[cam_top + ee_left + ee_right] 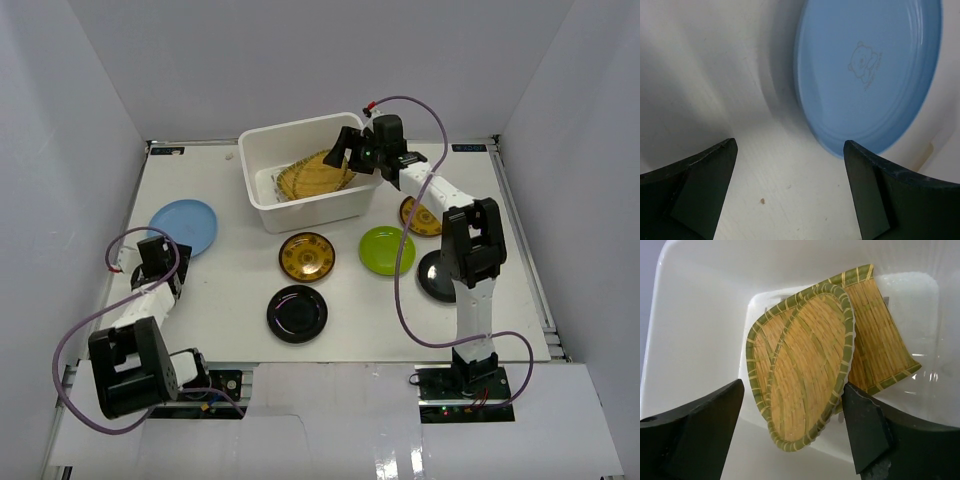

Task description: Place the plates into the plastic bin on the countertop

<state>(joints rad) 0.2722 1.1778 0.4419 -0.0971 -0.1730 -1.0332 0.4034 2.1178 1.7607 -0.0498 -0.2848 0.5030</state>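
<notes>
The white plastic bin (262, 190) stands at the back of the countertop (230, 290). Two woven straw-yellow plates (315, 175) lie tilted inside it. In the right wrist view one woven plate (802, 365) leans over the other (880, 340) against the bin's wall (700, 315). My right gripper (347, 150) (792, 390) is open over the bin's right end, its jaws on either side of the front plate. My left gripper (155, 247) (790, 145) is open and empty just short of the light blue plate (185, 225) (870, 70).
A gold-patterned plate (307, 256), a lime green plate (387, 250) and a black plate (297, 313) lie in front of the bin. A second gold-patterned plate (420, 216) and a second black plate (436, 276) lie partly under the right arm. Grey walls enclose the countertop.
</notes>
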